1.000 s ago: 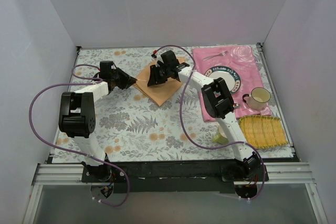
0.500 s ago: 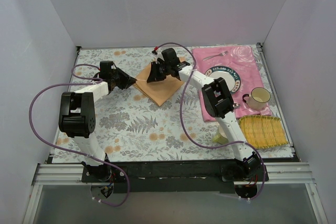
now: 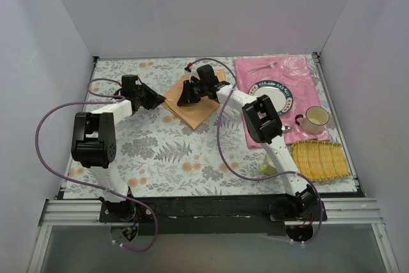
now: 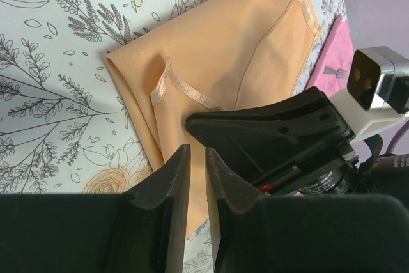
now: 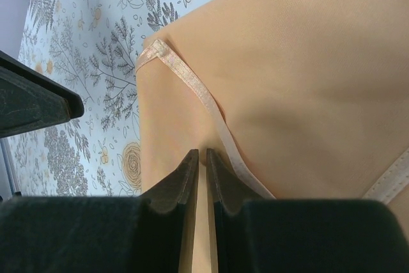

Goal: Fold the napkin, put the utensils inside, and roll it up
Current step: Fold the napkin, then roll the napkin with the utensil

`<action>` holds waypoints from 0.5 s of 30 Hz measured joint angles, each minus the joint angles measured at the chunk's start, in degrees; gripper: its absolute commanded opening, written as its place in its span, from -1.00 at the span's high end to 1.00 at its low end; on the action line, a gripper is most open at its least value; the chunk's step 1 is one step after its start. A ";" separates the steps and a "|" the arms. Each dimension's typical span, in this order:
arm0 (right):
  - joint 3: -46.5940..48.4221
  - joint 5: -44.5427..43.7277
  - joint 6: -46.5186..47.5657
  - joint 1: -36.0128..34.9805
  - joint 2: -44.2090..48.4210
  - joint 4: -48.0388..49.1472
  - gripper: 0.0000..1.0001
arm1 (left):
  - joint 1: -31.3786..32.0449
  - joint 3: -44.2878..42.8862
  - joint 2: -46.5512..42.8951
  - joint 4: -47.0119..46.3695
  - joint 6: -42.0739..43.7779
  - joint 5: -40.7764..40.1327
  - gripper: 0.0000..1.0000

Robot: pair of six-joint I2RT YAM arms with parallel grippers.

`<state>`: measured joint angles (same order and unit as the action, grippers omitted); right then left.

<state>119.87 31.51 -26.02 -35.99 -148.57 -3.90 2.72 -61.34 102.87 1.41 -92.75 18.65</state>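
The left gripper (image 4: 197, 156) and right gripper (image 5: 201, 155) are at the folded napkin's (image 3: 197, 110) left edge, fingers nearly together, probably to set the crease. Whether the right gripper pinches cloth, I cannot tell; the left holds nothing.

One napkin (image 3: 195, 103), one fork (image 3: 262, 68) — one plate (image 3: 287, 98).

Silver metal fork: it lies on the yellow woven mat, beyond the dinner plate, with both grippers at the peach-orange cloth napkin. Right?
Not quite. The silver metal fork lies on the pink rose-print placemat, not the yellow woven mat; the top external view shows it. The rest holds.
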 measured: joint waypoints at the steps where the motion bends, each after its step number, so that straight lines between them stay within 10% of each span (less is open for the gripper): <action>1: -0.11 0.04 0.04 -0.02 0.11 0.02 0.63 | 0.00 0.02 0.00 0.07 0.02 -0.04 0.70; 15: 2.71 -3.72 7.74 -1.07 4.28 -15.02 -0.10 | 0.00 0.35 -5.03 5.35 -1.03 -5.38 0.34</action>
<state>122.58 27.79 -18.28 -37.06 -144.29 -18.92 2.72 -60.99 97.84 6.76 -93.78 13.28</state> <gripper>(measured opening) 0.465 0.273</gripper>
